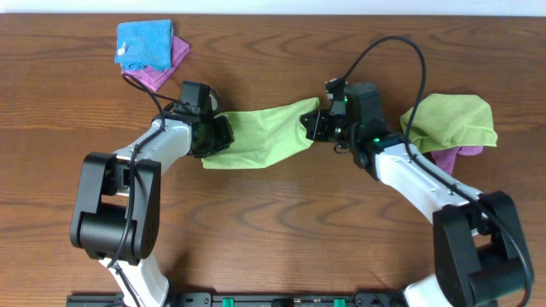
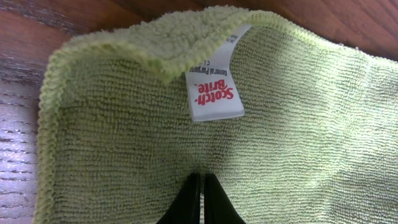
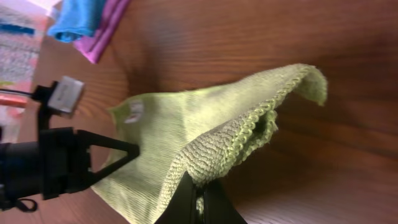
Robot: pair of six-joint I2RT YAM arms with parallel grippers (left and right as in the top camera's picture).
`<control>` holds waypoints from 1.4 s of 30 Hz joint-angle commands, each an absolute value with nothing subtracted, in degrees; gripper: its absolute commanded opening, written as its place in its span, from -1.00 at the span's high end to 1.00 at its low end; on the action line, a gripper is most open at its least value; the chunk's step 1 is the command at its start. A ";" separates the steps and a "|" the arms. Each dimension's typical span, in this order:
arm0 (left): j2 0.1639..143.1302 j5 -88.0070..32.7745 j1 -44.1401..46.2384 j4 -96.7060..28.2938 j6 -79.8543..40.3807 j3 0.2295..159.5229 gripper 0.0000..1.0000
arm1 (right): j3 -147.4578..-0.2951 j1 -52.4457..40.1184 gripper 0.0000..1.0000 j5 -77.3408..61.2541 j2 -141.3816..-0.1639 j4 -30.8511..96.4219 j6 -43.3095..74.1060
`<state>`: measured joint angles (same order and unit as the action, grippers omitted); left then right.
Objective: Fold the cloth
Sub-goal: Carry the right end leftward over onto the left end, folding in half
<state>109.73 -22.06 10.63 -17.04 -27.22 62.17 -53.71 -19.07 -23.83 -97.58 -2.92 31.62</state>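
While the right arm's jaws clamp its stitched edge, the nubby cloth (image 1: pixel 260 136) seems lifted.

Dark wood-grain table (image 1: pixel 281 222) spreads under left gripper (image 1: pixel 222 133) and right gripper (image 1: pixel 310 124), pale strip (image 1: pixel 273 6) past its far edge, even light

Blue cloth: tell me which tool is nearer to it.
Left. In the overhead view the left tool presses on the spread green cloth at its tag end, diagonally below the blue cloth; the right tool pinches the opposite end, farther away.
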 commanded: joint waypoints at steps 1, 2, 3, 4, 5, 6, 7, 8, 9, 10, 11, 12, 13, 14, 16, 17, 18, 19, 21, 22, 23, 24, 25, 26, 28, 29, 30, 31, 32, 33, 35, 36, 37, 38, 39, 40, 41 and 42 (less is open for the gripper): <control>111.26 -21.54 10.85 -17.67 -27.99 62.76 0.88 | -53.60 -21.39 0.97 -25.08 -97.06 -4.56 31.75; 111.26 -21.91 10.85 -17.69 -28.21 62.78 0.88 | -53.60 -22.09 0.97 -25.04 -97.08 -5.32 31.75; 111.26 -22.09 10.85 -17.67 -28.36 62.81 0.88 | -53.60 -23.00 0.97 -24.56 -97.08 -6.07 31.77; 111.26 -22.09 10.85 -17.67 -28.38 62.81 0.88 | -53.60 -23.94 0.97 -23.86 -97.08 -6.66 31.94; 111.26 -22.09 10.85 -17.67 -28.45 62.81 0.88 | -53.60 -24.60 0.97 -23.42 -97.08 -7.07 32.25; 111.26 -22.09 10.85 -17.67 -28.56 62.81 0.88 | -53.60 -25.34 0.97 -23.09 -97.12 -7.53 32.38; 111.26 -22.09 10.85 -17.67 -28.56 62.81 0.88 | -53.60 -26.02 0.97 -22.52 -97.19 -7.99 32.62; 111.26 -22.09 10.85 -17.67 -28.56 62.81 0.88 | -53.65 -26.55 0.98 -22.26 -97.32 -8.49 32.69; 111.26 -22.09 10.85 -17.67 -28.56 62.81 0.88 | -53.89 -27.18 0.97 -22.26 -97.71 -9.54 32.77; 111.26 -22.09 10.85 -17.67 -28.56 62.81 0.88 | -54.50 -27.62 0.97 -22.00 -98.28 -9.67 32.77; 111.26 -22.09 10.85 -17.67 -28.56 62.81 0.88 | -55.59 -28.14 0.97 -22.02 -99.15 -9.63 32.75; 111.26 -22.06 10.85 -17.67 -28.56 62.81 0.88 | -56.75 -28.58 0.97 -22.09 -100.07 -9.58 32.75; 111.26 -22.06 10.85 -17.67 -28.56 62.81 0.88 | -58.28 -29.06 0.97 -22.11 -101.23 -9.30 32.73; 111.26 -22.06 10.85 -17.67 -28.53 62.81 0.88 | -60.07 -29.63 0.97 -22.09 -102.50 -8.97 32.73; 111.26 -22.06 10.85 -17.67 -28.53 62.81 0.88 | -64.58 -30.76 0.97 -22.06 -105.60 -6.85 32.42; 111.24 -22.06 10.85 -17.67 -28.53 62.81 0.88 | -66.28 -31.20 0.97 -22.22 -106.67 -5.63 31.77; 111.20 -22.09 10.85 -17.69 -28.53 62.81 0.88 | -67.26 -31.59 0.98 -22.39 -107.15 -4.64 31.00; 111.18 -22.06 10.85 -17.69 -28.53 62.85 0.88 | -67.85 -31.97 0.97 -22.31 -107.50 -3.84 30.39; 110.96 -22.06 10.79 -17.69 -28.53 62.89 0.88 | -68.05 -32.71 0.97 -22.26 -107.63 -3.38 29.71; 110.85 -22.04 10.72 -17.69 -28.51 62.92 0.88 | -68.05 -32.99 0.97 -22.26 -107.70 -3.36 29.71; 110.61 -22.09 10.52 -17.74 -28.51 63.07 0.88 | -68.05 -33.34 0.97 -22.17 -107.72 -3.36 29.71; 110.34 -22.06 10.24 -17.87 -28.51 63.26 0.88 | -68.05 -33.82 0.97 -21.56 -107.94 -3.36 29.69; 109.67 -22.06 9.63 -18.50 -28.40 63.68 0.88 | -68.05 -34.44 0.97 -20.91 -108.27 -3.40 29.43; 109.01 -22.04 9.17 -19.18 -28.38 63.99 0.88 | -68.10 -34.83 0.97 -20.82 -108.53 -3.44 29.26; 107.13 -21.67 8.05 -20.62 -28.36 64.64 0.88 | -68.10 -35.64 0.97 -20.75 -109.60 -3.66 29.04; 106.30 -20.84 7.70 -21.10 -28.36 64.79 0.88 | -68.12 -35.94 0.97 -20.75 -109.86 -3.88 29.02; 104.97 -19.46 7.25 -21.67 -28.34 64.79 0.88 | -68.14 -36.29 0.97 -20.56 -110.52 -4.29 28.69; 103.57 -18.17 6.81 -22.22 -28.29 64.79 0.88 | -68.23 -36.67 0.97 -20.38 -110.80 -4.62 28.60; 102.24 -16.95 6.42 -22.72 -28.10 64.79 0.88 | -68.27 -36.95 0.97 -19.88 -111.44 -5.17 28.60; 101.30 -16.32 6.17 -22.96 -27.49 64.79 0.88 | -68.31 -37.19 0.97 -19.90 -111.68 -5.50 28.60; 99.02 -14.90 5.52 -23.86 -26.59 64.79 0.88 | -68.53 -37.71 0.97 -19.92 -112.71 -6.20 28.62; 98.24 -14.06 5.21 -24.34 -26.57 64.79 0.88 | -68.66 -37.89 0.97 -19.92 -113.27 -6.37 28.62; 97.60 -13.50 4.91 -24.75 -26.57 64.79 0.88 | -68.75 -38.06 0.97 -19.92 -113.47 -6.48 28.62; 96.90 -13.08 4.49 -25.28 -26.52 64.79 0.88 | -68.88 -38.35 0.97 -19.86 -113.67 -6.48 28.53; 96.38 -13.06 4.05 -25.65 -26.11 64.79 0.88 | -68.99 -38.57 0.97 -19.79 -113.82 -6.59 28.12; 95.92 -13.06 3.68 -25.98 -26.04 64.79 0.88 | -69.14 -38.85 0.97 -19.46 -113.95 -6.63 27.97; 95.53 -13.08 3.16 -26.22 -25.93 64.79 0.88 | -69.45 -39.09 0.97 -19.29 -114.19 -6.66 27.57; 95.44 -13.08 2.90 -26.33 -25.93 64.79 0.88 | -69.71 -39.16 0.97 -19.29 -114.41 -6.66 27.55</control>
